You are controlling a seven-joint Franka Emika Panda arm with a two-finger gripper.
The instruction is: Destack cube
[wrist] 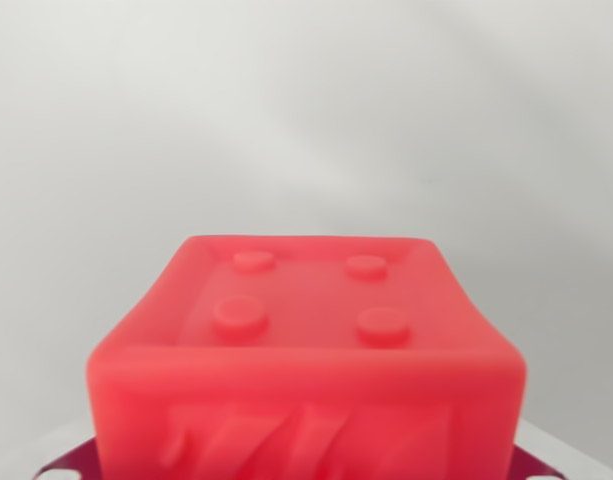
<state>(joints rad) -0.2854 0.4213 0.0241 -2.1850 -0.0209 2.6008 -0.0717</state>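
The fingertips show at the lower corners of the wrist view; they are closed on the red cube; the dark magenta at the frame edges reads as fingertip pads. Working outward from where they sit: the red cube point(306, 350) fills the lower middle of the picture, very close to the camera, top face up and level, four round studs point(241, 315) in a square on that face; front wall faces the lens with raised slanted ridges moulded into it, slightly blurred by closeness. Beside it, at the lower corners, slivers of the darker magenta finger pads stick out on both the wrist view's left and right; judged to be the gripper's fingers, the red cube held between them and touching; their shape otherwise hidden. Behind and around, a pale grey tabletop point(306, 120), bare and featureless. Key relation: the cube lies dead centre left-to-right, low in the frame, so it sits straight ahead of the wrist, little or no sideways correction needed; no long axis, the top looks about square, so either pair of opposite walls would have served. Stage judged as carrying; cube already grasped.
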